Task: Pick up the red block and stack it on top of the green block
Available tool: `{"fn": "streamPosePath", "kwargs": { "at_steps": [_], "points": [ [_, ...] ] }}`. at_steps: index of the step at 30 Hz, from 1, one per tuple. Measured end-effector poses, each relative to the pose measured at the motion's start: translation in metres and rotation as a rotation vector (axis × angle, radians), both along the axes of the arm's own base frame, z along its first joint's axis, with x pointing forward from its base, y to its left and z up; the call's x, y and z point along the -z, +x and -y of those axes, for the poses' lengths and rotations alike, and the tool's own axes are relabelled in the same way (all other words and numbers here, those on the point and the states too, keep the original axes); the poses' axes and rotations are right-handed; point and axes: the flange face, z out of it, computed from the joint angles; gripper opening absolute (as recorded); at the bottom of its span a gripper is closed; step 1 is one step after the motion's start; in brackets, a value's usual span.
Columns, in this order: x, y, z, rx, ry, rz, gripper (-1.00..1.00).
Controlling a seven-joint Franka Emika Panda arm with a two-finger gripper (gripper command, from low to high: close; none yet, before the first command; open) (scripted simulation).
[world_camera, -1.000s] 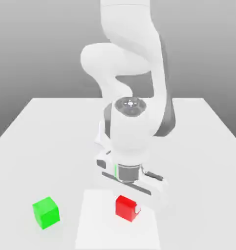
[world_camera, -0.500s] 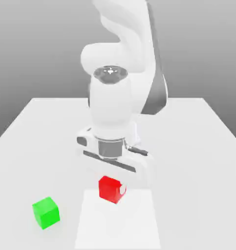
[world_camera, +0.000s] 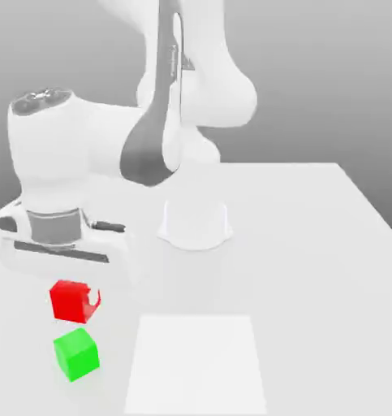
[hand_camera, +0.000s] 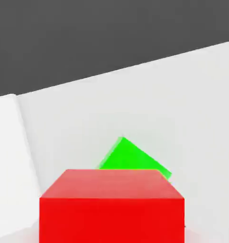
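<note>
Above the green block (world_camera: 76, 355), the red block (world_camera: 71, 301).

The red block (hand_camera: 111, 220) and green block (hand_camera: 130, 156) look smooth and matt; the arm (world_camera: 49, 150) seems glossy white plastic, perhaps painted metal.

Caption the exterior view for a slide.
Panda gripper holds the red block above the table, near the green block, not yet stacked.
</note>
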Motion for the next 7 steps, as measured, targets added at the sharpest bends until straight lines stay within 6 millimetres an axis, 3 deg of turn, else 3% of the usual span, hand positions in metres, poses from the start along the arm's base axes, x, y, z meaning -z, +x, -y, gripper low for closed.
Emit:
{"fn": "streamPosePath", "kwargs": {
  "at_steps": [3,4,7],
  "points": [
    [0.033,0.001,0.0,-0.008,0.0,0.0,-1.0],
    [0.043,0.0,0.0,-0.008,-0.001,-0.001,1.0],
    [0.043,0.0,0.0,-0.008,-0.001,-0.001,1.0]
  ]
}}
